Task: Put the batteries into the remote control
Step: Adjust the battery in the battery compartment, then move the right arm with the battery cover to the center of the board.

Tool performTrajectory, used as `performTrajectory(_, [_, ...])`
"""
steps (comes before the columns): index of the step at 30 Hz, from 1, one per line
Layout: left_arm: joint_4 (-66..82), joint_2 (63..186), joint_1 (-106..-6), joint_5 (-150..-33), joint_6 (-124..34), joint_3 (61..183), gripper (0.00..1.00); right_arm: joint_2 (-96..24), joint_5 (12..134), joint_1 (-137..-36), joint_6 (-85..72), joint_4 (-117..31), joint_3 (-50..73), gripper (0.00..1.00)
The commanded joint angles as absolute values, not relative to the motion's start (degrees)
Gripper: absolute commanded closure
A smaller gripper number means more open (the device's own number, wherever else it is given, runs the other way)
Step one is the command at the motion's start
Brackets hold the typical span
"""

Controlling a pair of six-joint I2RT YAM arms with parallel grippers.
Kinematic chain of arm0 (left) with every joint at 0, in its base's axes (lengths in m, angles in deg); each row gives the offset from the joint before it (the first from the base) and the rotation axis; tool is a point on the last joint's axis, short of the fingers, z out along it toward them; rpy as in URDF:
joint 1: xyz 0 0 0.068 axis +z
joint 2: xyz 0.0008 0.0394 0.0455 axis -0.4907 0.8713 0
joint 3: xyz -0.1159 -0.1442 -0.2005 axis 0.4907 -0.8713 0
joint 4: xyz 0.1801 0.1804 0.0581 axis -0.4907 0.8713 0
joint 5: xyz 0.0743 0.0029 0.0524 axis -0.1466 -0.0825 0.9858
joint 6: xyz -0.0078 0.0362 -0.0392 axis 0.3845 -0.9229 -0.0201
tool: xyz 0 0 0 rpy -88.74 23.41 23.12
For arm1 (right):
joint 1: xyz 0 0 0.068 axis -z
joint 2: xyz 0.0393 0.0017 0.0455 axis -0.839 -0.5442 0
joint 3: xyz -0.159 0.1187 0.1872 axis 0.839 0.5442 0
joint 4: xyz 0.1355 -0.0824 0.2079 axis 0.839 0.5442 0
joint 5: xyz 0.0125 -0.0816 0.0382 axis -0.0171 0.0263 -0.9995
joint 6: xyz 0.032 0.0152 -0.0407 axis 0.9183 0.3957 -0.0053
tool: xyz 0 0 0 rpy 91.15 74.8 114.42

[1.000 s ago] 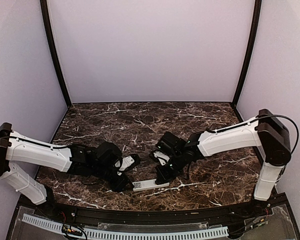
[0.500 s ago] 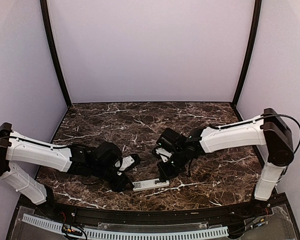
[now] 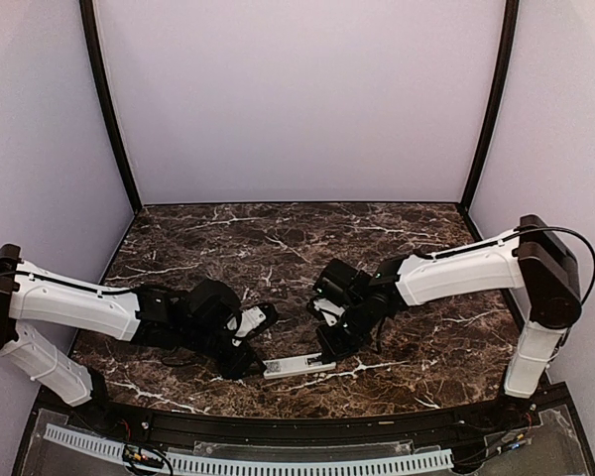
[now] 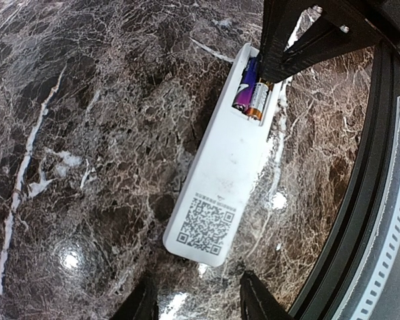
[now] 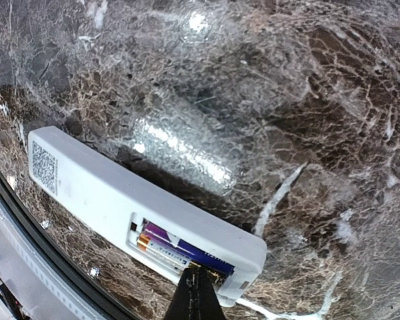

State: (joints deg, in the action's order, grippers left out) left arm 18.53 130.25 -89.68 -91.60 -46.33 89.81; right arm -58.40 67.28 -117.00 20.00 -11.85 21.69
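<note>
The white remote control [image 3: 299, 366] lies back side up on the marble near the front edge, a QR label [image 4: 207, 230] at one end. Its battery bay is uncovered, and two purple and copper batteries [image 4: 251, 93] lie side by side in it. My right gripper [image 5: 199, 288] is shut, and its joined tips rest on the end of the batteries [image 5: 180, 250] in the bay. My left gripper [image 4: 199, 303] stands open just short of the remote's label end [image 3: 270, 370], with only bare marble between its fingers. The remote's button side is hidden.
A black rail [image 4: 360, 200] runs along the table's near edge, close beside the remote, with a white slotted strip [image 3: 248, 462] beyond it. Dark veined marble [image 3: 278, 248] stretches to the back and side walls.
The right wrist has shifted slightly towards the right, its tips staying at the battery bay. The remote and the left arm have stayed where they were.
</note>
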Motion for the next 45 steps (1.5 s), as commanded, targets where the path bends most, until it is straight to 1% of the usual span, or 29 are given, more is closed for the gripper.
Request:
performTrajectory(1, [18.62, 129.24, -89.95, -91.18, -47.25, 89.24, 0.59, -59.62, 68.72, -116.77, 19.49, -9.39, 21.67, 1.00])
performTrajectory(6, [20.33, 128.88, -89.95, -89.92, -48.58, 90.74, 0.59, -57.25, 70.83, -116.30, 16.80, -5.44, 15.23, 1.00])
performTrajectory(8, [21.28, 127.84, -89.95, -87.59, -49.40, 91.73, 0.58, -55.95, 74.45, -115.17, 15.18, -3.23, 12.00, 1.00])
performTrajectory(11, [22.49, 125.78, -89.33, -84.66, -50.62, 93.70, 0.54, -54.70, 79.91, -111.78, 12.25, -0.83, 8.41, 0.83])
performTrajectory(13, [23.38, 124.90, -88.20, -83.88, -51.37, 95.20, 0.51, -55.29, 83.70, -108.88, 8.58, -0.08, 5.75, 0.70])
performTrajectory(15, [23.61, 124.48, -86.34, -83.84, -51.56, 96.56, 0.45, -57.01, 85.31, -106.32, 3.98, -0.61, 3.37, 0.61])
performTrajectory(17, [23.51, 124.56, -84.18, -84.01, -51.69, 97.71, 0.38, -60.06, 85.69, -103.82, -0.03, -0.51, 0.32, 0.56])
performTrajectory(19, [23.84, 125.12, -81.89, -84.48, -51.56, 98.85, 0.35, -63.75, 85.89, -101.87, -3.25, 1.14, -3.73, 0.53])
performTrajectory(23, [25.64, 126.96, -78.18, -84.91, -50.52, 101.07, 0.34, -70.42, 90.22, -99.52, -4.93, 5.21, -10.67, 0.45])
performTrajectory(25, [26.54, 127.78, -77.53, -84.98, -50.46, 101.62, 0.34, -72.03, 88.82, -99.12, -5.22, 5.83, -11.94, 0.44])
performTrajectory(27, [27.24, 128.58, -77.35, -85.21, -50.60, 101.89, 0.34, -72.67, 84.90, -99.40, -8.11, 5.34, -11.85, 0.44])
performTrajectory(30, [27.70, 129.87, -77.15, -85.61, -50.75, 102.04, 0.34, -72.11, 76.94, -100.23, -16.24, 4.46, -9.18, 0.45])
performTrajectory(32, [27.50, 130.26, -77.15, -85.91, -50.85, 102.05, 0.34, -71.74, 73.75, -100.36, -21.06, 4.25, -7.07, 0.44])
performTrajectory(34, [27.24, 130.59, -77.15, -86.29, -51.10, 102.15, 0.34, -72.08, 74.78, -100.36, -23.95, 5.09, -6.17, 0.44])
performTrajectory(37, [26.86, 130.93, -77.19, -86.85, -51.24, 102.04, 0.34, -72.86, 77.51, -100.27, -26.79, 4.86, -5.18, 0.49])
performTrajectory(42, [26.34, 131.71, -77.19, -87.99, -51.43, 102.03, 0.34, -76.13, 79.88, -100.06, -29.43, 4.31, -6.48, 0.53])
performTrajectory(45, [26.26, 131.69, -77.16, -88.09, -51.51, 101.93, 0.34, -77.08, 78.97, -99.59, -29.68, 4.03, -7.07, 0.57])
